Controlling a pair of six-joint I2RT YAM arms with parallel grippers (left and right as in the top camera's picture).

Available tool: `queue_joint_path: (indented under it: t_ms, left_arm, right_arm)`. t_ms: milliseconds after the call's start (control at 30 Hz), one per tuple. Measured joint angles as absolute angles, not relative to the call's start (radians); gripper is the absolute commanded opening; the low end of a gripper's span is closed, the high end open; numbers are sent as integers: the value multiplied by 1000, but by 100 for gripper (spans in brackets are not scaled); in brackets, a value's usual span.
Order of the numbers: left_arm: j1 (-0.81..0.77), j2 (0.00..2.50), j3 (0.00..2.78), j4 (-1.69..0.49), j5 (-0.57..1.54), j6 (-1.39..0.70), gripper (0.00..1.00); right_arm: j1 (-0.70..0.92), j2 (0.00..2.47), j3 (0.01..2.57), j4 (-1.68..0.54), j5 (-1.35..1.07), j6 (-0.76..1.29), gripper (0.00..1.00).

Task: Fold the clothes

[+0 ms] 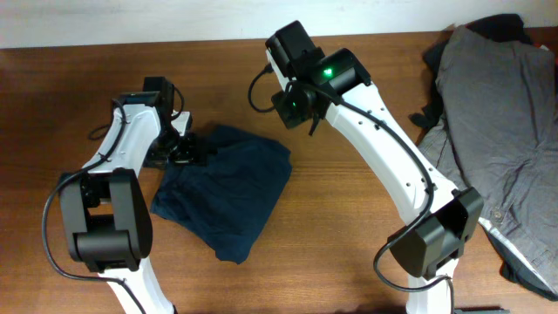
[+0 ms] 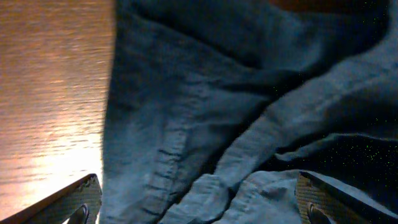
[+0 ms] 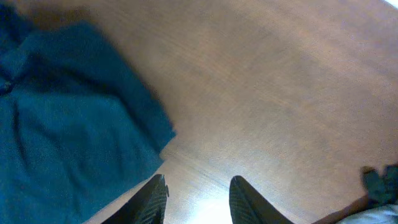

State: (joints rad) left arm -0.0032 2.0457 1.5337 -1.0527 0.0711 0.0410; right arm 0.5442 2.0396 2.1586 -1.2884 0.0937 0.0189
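I'm holding the left arm [image 1: 122, 153] bent low and reaching in toward the middle. The left gripper [image 1: 186, 150] is pointing down with its fingers [image 2: 78, 202] standing wide apart. The right arm [image 1: 384, 148] is arching up and away from me toward the far middle. The right gripper [image 1: 301, 109] is hanging raised, and only a narrow gap is showing between its two fingertips [image 3: 152, 199].

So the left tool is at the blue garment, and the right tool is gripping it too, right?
Not quite. The right tool grips nothing: the right wrist view shows it open over the table, beside the blue garment. The left tool is at the garment.
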Motion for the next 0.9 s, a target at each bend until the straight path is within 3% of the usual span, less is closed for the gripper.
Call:
queue_joint_path:
  t_ms: [267, 533, 567, 600, 633, 700, 733, 900]
  left_arm:
    - [-3, 2046, 1534, -1052, 101, 65, 99]
    - [-3, 2138, 1545, -1042, 157, 113, 95]
    - [-3, 2139, 1546, -1042, 157, 113, 89]
    - [-3, 2141, 1548, -1042, 154, 113, 66]
    - [-3, 2143, 1550, -1042, 152, 120, 55]
    - [-1, 2149, 1551, -1038, 154, 129, 12]
    - [1, 2151, 1551, -1037, 159, 138, 2]
    - [1, 2154, 1565, -1052, 183, 164, 0]
  right_arm:
    - [537, 2040, 2158, -1417, -105, -112, 46]
    - [537, 2040, 2158, -1420, -139, -136, 45]
    - [537, 2040, 2158, -1421, -141, -136, 45]
    - [537, 2040, 2158, -1421, -141, -136, 45]
    - [537, 2040, 2158, -1421, -141, -136, 45]
    - [537, 2040, 2158, -1422, -142, -136, 45]
    - [537, 2040, 2158, -1422, -142, -136, 45]
    - [537, 2040, 2158, -1422, -141, -135, 45]
